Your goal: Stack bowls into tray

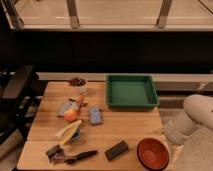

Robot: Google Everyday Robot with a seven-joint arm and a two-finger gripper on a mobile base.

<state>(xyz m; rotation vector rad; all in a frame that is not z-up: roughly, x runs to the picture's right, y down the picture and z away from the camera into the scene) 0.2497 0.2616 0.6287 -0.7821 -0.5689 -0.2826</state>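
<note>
Camera view: the red-orange bowl (152, 152) sits at the near right corner of the table (130, 131), well apart from the green tray (131, 104) on the far side. The gripper (170, 144) is just right of the bowl. I cannot tell whether it is gripping or released.

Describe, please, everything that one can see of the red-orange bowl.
The red-orange bowl is round, glossy and looks plastic. It stands upright and empty near the front right corner of the wooden table, outside the green tray. It seems nested in a darker purple bowl, whose rim shows around it. The gripper is close to its upper right edge; contact cannot be told.
</note>
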